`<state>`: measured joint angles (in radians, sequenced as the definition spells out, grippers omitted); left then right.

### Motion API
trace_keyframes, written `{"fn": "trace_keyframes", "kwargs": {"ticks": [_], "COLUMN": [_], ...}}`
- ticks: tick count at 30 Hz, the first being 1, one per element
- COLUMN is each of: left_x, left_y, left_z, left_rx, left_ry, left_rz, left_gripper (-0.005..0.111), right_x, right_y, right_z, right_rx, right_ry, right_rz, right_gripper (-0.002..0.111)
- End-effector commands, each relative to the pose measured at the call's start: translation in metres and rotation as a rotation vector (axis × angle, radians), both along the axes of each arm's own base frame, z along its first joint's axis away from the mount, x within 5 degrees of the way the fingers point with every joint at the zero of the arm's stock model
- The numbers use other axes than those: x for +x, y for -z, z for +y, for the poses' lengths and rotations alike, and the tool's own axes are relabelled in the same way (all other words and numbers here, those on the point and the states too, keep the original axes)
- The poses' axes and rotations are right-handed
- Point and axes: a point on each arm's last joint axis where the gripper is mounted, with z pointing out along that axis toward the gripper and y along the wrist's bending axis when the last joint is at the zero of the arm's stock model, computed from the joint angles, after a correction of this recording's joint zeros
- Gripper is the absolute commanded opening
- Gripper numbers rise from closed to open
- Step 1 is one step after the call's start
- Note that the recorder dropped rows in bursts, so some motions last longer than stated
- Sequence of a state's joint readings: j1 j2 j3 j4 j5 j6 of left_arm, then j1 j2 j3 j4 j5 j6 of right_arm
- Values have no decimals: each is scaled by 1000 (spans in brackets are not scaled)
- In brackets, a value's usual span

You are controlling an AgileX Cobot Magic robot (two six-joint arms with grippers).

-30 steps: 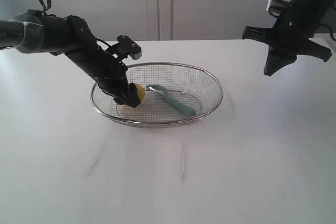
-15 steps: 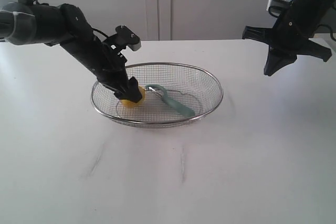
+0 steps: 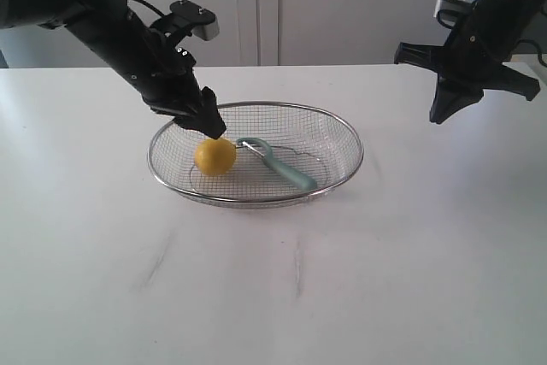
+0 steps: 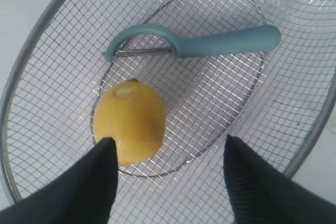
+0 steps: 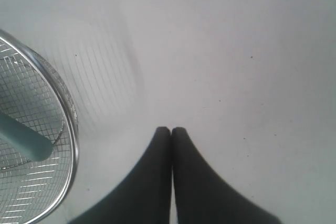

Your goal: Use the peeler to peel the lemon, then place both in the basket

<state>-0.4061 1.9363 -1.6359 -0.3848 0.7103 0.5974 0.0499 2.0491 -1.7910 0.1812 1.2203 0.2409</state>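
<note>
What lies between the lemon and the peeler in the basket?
Nothing but bare mesh of the basket: the left wrist view shows a narrow gap between lemon and peeler.

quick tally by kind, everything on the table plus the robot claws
lemon: 1
peeler: 1
basket: 1
claws: 2 (left claw open, right claw shut)
total: 5
</note>
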Motion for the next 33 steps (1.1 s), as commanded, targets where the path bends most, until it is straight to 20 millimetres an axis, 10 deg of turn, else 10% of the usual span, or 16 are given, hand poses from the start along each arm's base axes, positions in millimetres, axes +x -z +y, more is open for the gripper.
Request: {"fn": "trace_keyframes", "kwargs": {"ticks": [1,10,33], "left_x": [-9,-22,-32], "left_y": [-10,-25,-32], "left_z": [-1,4,46], "left_rx": [-21,-26,235], "left_ry": [-36,-58,-390], "left_rz": [66,137,269], "left_gripper": [48,0,0], "right_x": [-1,-1,-1], "right_y": [-6,-6,-6], "right_z": [-2,-2,-2], "right_rx": [3,3,3], "right_ry": [5,5,5], "right_rz": [-14,-14,-14], "right_gripper": [0,0,0]}}
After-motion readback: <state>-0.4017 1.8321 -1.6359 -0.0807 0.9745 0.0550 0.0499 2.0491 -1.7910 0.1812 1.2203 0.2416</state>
